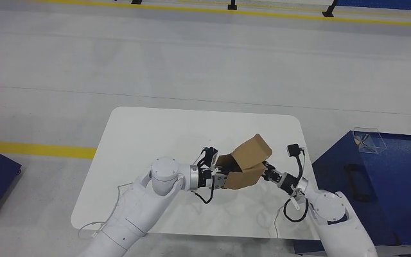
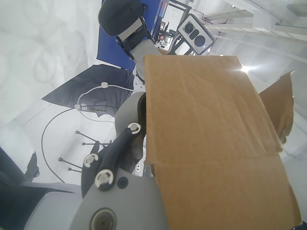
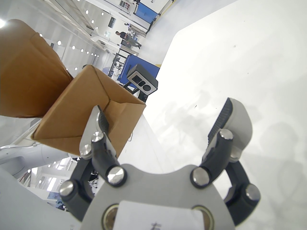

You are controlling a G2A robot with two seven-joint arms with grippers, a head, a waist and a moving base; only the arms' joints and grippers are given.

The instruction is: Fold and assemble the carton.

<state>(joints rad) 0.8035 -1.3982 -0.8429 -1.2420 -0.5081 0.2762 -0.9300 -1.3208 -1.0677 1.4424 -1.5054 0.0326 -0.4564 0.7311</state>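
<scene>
Top view: left jaws clamp carton (image 1: 247, 164) above table (image 1: 160, 141), right jaws spread wide at carton's edge.

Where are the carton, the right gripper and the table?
carton (image 1: 252, 153), top view, on its raised flap.
right gripper (image 3: 163, 105), right wrist view, midway between its open fingertips.
table (image 1: 160, 135), top view, on its bare top.

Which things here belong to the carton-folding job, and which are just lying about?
Job: carton, gripped by the left gripper; right gripper, open, one finger against the carton.
Lying about: blue cabinet beside the table; clear box on top of the cabinet.
</scene>
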